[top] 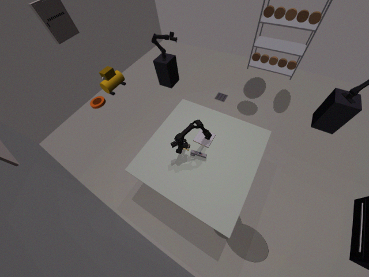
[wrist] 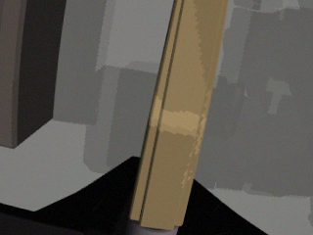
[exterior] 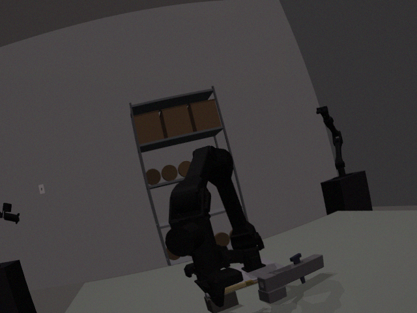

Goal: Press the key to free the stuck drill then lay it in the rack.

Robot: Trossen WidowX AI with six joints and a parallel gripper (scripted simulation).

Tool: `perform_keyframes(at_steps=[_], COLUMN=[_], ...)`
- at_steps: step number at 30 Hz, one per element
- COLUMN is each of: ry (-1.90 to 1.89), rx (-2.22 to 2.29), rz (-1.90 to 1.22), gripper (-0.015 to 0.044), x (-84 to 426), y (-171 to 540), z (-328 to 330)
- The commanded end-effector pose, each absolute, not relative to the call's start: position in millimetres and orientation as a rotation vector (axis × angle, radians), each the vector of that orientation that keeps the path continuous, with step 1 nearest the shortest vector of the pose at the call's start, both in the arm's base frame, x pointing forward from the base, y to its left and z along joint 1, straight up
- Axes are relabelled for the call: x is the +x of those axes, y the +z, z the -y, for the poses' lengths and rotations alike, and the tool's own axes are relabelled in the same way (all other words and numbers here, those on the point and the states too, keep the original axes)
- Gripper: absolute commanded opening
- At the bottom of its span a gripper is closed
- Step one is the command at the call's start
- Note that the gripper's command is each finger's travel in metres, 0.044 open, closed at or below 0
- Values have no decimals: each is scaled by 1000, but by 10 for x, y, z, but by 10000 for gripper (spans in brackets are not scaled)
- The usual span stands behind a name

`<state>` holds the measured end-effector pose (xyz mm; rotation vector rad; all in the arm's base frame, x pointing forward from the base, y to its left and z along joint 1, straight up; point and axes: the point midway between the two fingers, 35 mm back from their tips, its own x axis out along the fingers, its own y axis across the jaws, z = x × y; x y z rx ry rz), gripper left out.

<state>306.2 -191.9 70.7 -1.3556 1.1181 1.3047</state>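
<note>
My gripper (top: 183,148) (exterior: 220,297) (wrist: 151,170) is shut on the drill, a long tan-gold bar (top: 187,149) (exterior: 237,287) (wrist: 178,122). In the wrist view the bar runs up out of frame from between the dark fingers, with a greyish-purple end at the bottom. In the exterior view its far end is beside the left end of a grey-purple holder (top: 203,155) (exterior: 308,264); a gap or contact cannot be told. The dark T-shaped key (exterior: 295,258) stands in the holder, its tip showing below. A grey block (exterior: 231,301), possibly the rack, is partly hidden behind the fingers.
The table (top: 220,190) carries the arm on a pale base plate (top: 198,139) behind the holder. A brown-grey block (wrist: 9,73) stands left of the bar in the wrist view; which object it is cannot be told. Other arms and shelves are beyond the table.
</note>
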Motion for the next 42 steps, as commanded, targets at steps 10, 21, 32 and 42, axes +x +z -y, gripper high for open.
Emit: perform_keyframes(at_steps=[10, 21, 32, 42], ry=[1297, 1297, 1297, 1297], rx=[-1357, -1357, -1357, -1357], rz=[-1123, -1123, -1123, -1123], gripper=[0, 0, 0, 0], x=[3060, 3058, 3057, 3056], y=[763, 791, 818, 844], z=[1919, 1917, 1916, 1915])
